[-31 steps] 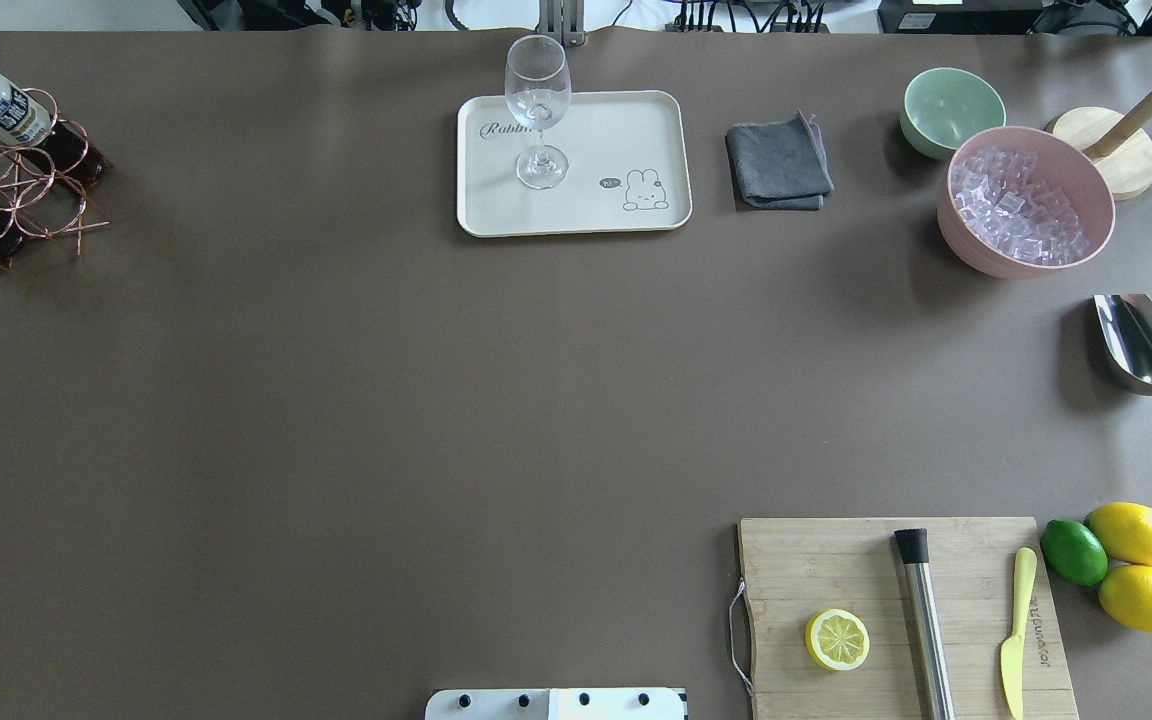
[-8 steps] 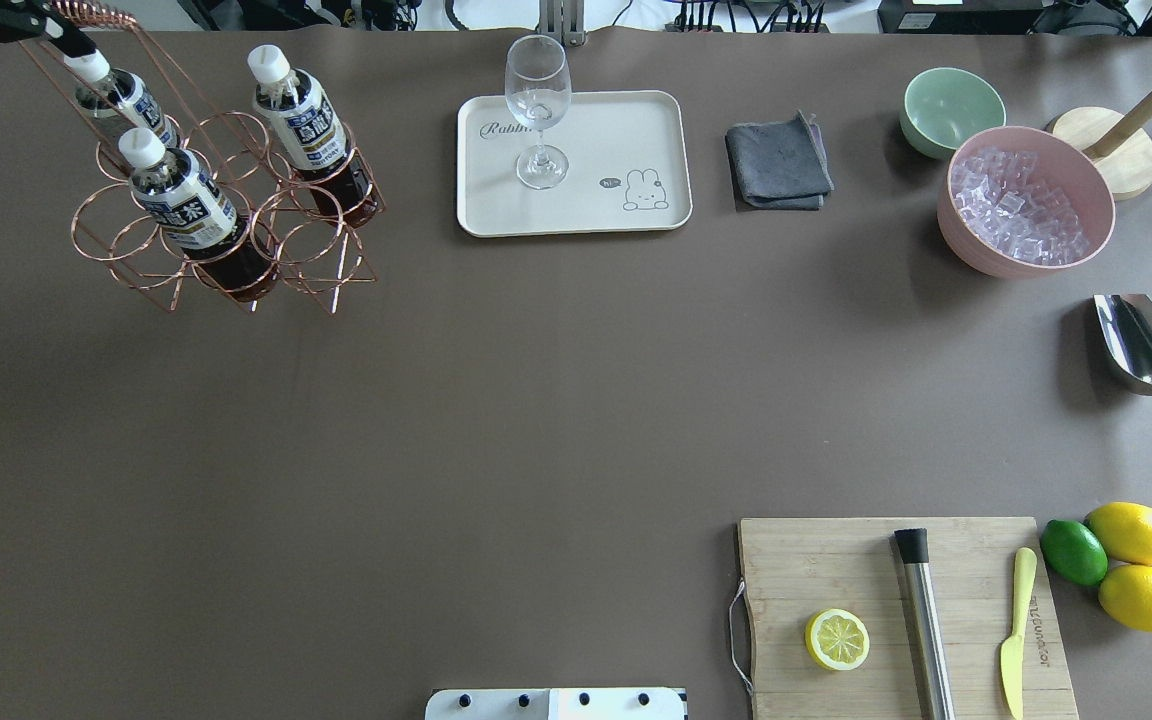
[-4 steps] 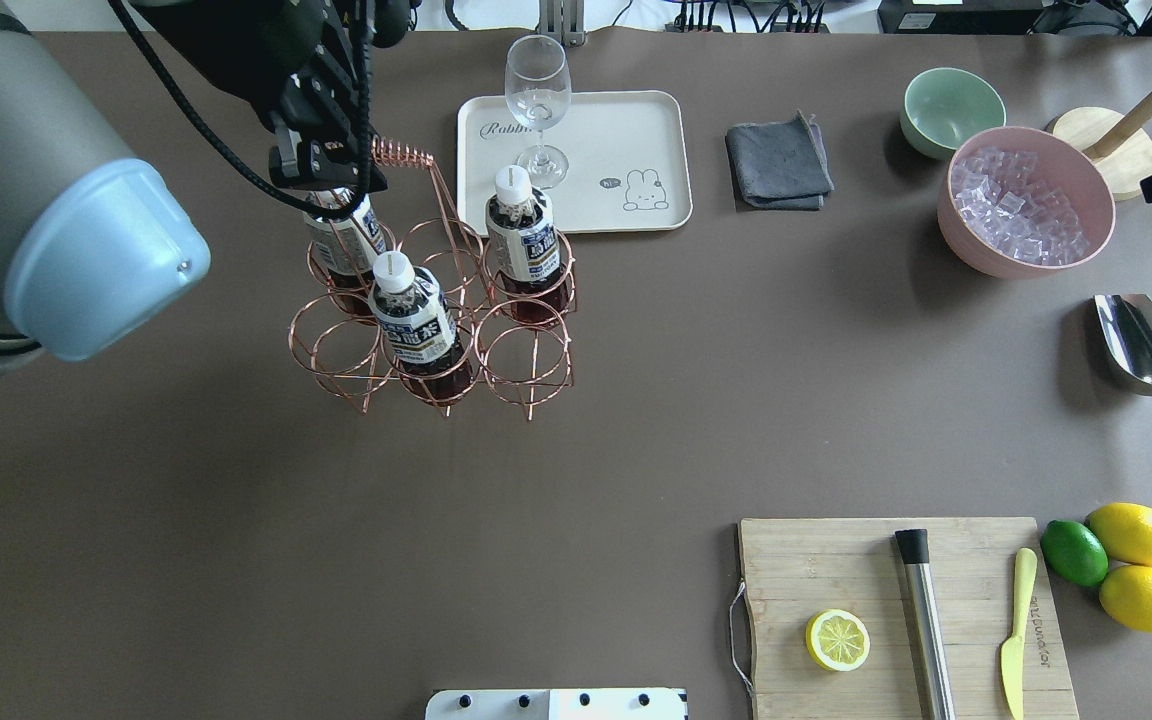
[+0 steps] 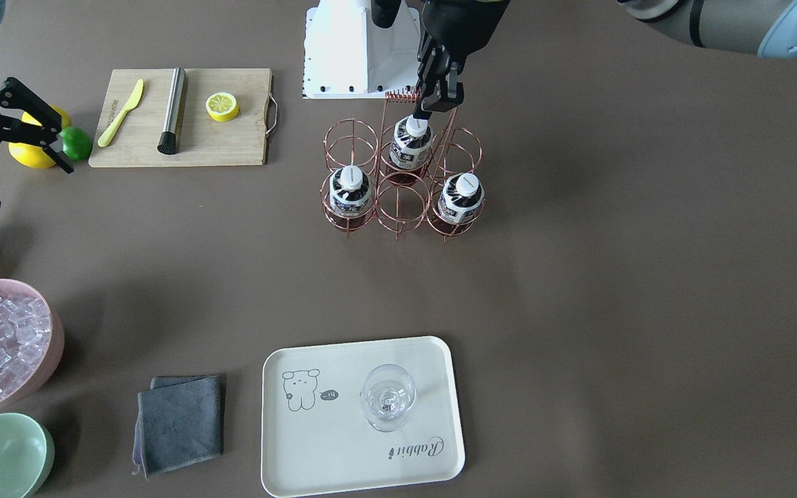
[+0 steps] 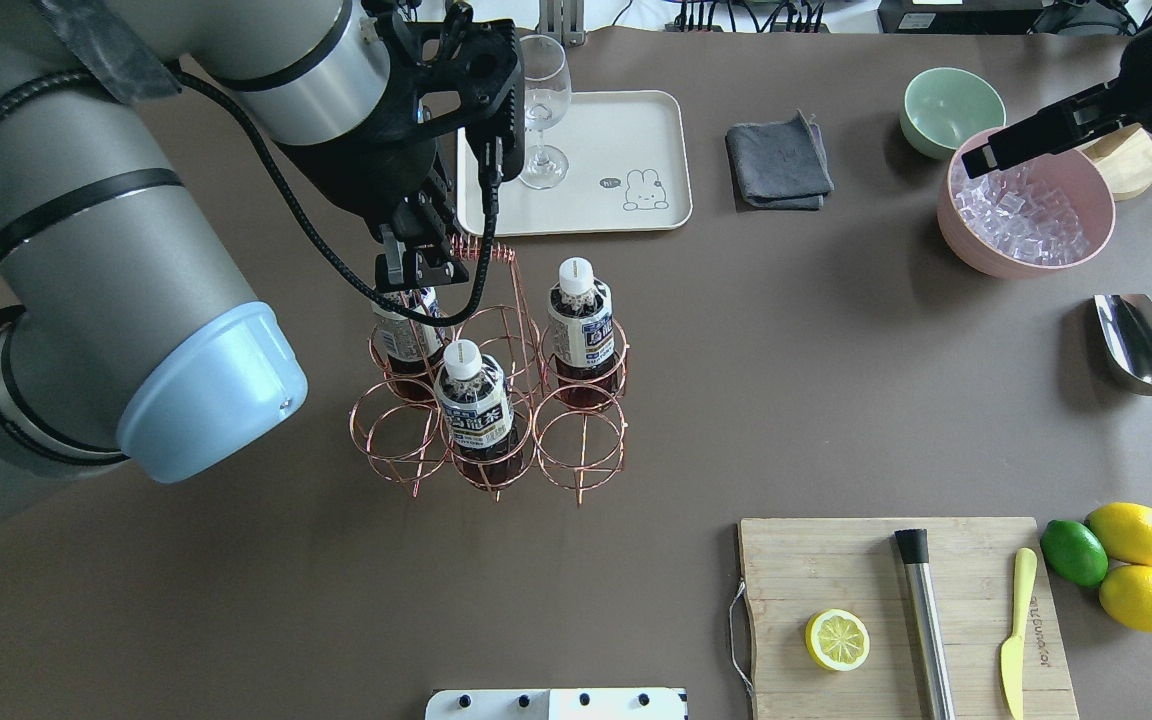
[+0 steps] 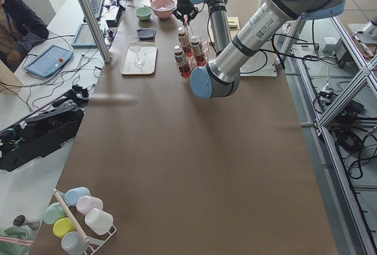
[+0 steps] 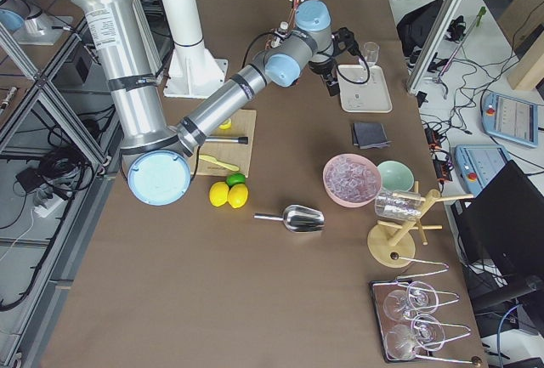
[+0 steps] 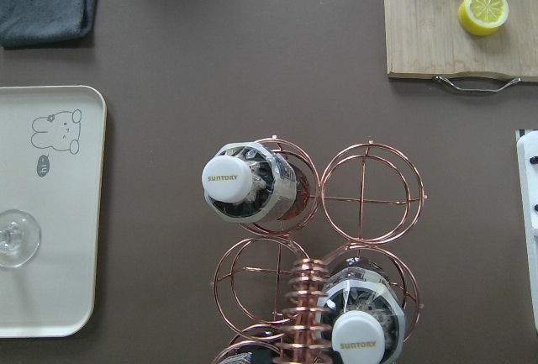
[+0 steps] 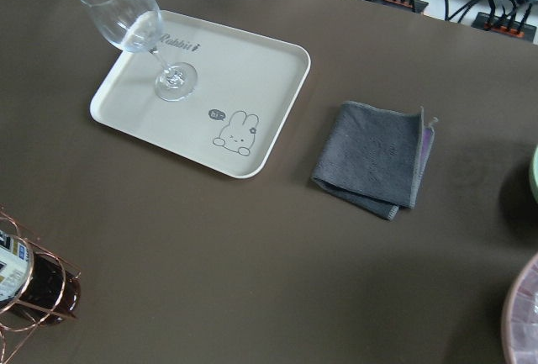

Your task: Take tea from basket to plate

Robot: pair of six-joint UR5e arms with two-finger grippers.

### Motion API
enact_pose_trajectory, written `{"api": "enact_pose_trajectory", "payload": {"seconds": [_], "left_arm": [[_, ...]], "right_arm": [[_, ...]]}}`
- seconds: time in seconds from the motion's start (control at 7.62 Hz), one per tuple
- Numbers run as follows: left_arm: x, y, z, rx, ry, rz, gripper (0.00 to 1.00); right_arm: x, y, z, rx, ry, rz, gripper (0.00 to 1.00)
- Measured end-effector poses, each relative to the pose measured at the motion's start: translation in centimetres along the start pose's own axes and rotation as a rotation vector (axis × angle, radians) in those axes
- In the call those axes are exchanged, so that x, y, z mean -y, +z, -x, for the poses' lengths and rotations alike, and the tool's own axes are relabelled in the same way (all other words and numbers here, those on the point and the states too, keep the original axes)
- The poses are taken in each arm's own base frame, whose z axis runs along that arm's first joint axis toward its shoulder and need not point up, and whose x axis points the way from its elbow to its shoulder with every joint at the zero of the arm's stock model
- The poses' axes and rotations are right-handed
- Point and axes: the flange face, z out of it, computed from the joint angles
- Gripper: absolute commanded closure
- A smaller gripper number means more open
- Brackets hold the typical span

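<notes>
1. The left pincer (image 5: 418, 268) grips the rose-gold wire basket (image 8: 363, 193) by its coiled top handle (image 5: 484, 250), probably to hold it level.
2. Three small clear bottles of dark tea (image 5: 581, 320) stand upright in its round cells, left of the desk's middle, short of the cream rectangular plate (image 5: 636, 130) at the far edge.
3. The left fingers look pressed together on the handle wire; the right pincer (image 4: 30, 181), near the right edge, is spread and empty.
</notes>
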Motion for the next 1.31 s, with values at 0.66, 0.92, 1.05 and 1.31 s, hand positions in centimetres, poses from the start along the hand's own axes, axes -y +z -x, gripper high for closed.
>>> {"api": "enact_pose_trajectory", "payload": {"seconds": [0.66, 0.92, 1.05, 1.31], "left_arm": [[1.2, 2.1, -2.0, -0.031, -0.031, 0.0, 1.0], [1.6, 2.8, -2.5, -0.015, -0.034, 0.003, 1.0], [1.7, 2.9, -2.6, -0.012, -0.042, 0.003, 1.0], [1.7, 2.9, -2.7, -0.009, -0.049, 0.001, 1.0]], "right_arm": [[-0.1, 4.7, 4.2, 0.141, -0.214, -0.251, 0.0], [-0.6, 9.3, 9.7, 0.149, -0.288, -0.382, 0.0], [-0.4, 10.7, 12.4, 0.151, -0.298, -0.418, 0.0], [-0.5, 12.3, 16.3, 0.158, -0.301, -0.456, 0.0]]}}
